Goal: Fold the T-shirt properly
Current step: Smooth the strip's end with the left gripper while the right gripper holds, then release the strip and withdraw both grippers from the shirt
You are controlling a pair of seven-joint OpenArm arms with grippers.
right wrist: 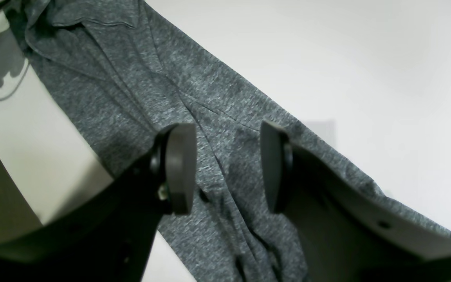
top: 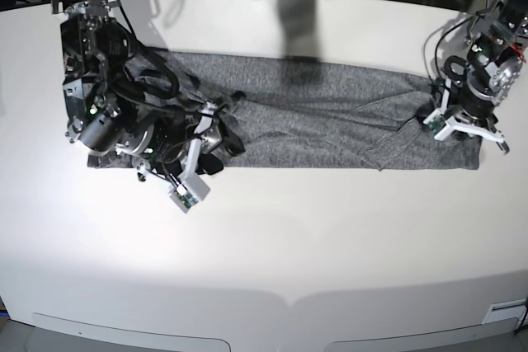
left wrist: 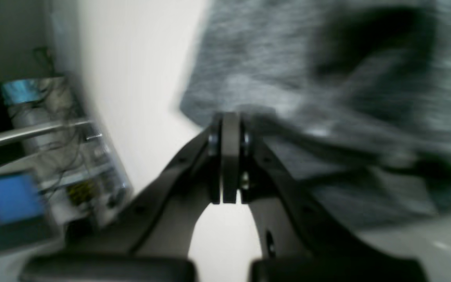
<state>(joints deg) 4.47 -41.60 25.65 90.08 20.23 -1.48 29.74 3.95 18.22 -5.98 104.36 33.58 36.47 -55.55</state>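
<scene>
1. Base view, on its left: the right gripper (top: 216, 139) sits high over the near end of the T-shirt (top: 313, 113), which stretches as a long grey band across the white table (top: 272, 245); only this view shows the whole garment.
2. Right wrist view, closer in: the right gripper (right wrist: 227, 168) stands wide apart with grey knit showing between the pads (right wrist: 180, 168), nothing pinched; they do not touch the cloth.
3. On the base view's right, the left gripper (top: 462, 124) moves above the shirt's far end.
4. Left wrist view, blurred: the left gripper (left wrist: 230, 129) is pressed closed at the fabric's edge; a grip on the cloth cannot be confirmed.
5. The T-shirt (right wrist: 131, 78) looks heather-grey, creased, plain.
</scene>
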